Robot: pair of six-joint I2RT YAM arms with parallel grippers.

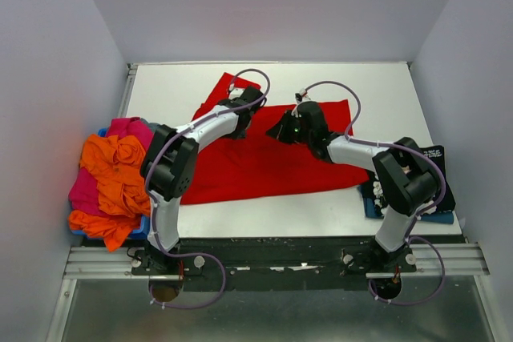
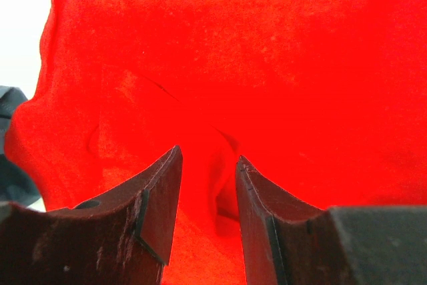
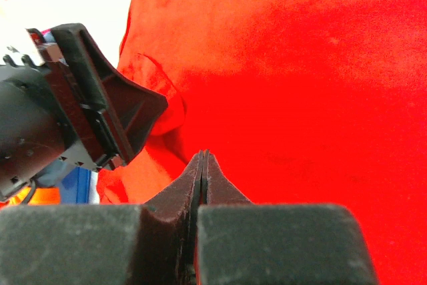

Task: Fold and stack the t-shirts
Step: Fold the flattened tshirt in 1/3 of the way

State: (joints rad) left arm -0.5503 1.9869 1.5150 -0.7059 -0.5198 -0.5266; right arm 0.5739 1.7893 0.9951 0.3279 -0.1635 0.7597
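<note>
A bright red t-shirt (image 1: 264, 162) lies spread across the middle of the table. My left gripper (image 1: 240, 115) is down on its upper left part, near a sleeve (image 1: 228, 86). In the left wrist view the left gripper (image 2: 207, 165) has its jaws a little apart, with a raised ridge of the red t-shirt (image 2: 207, 185) between the fingers. My right gripper (image 1: 282, 128) is over the shirt's upper middle. In the right wrist view the right gripper (image 3: 203, 155) is shut, its pads pressed together just above the red t-shirt (image 3: 293, 98). The left gripper's fingers (image 3: 127, 108) show beside bunched cloth.
A pile of orange (image 1: 116, 170) and magenta-pink (image 1: 128, 127) t-shirts lies in a blue bin at the table's left edge. A black floral t-shirt (image 1: 437, 162) and blue cloth (image 1: 373, 206) lie under the right arm at the right edge. White walls enclose the table.
</note>
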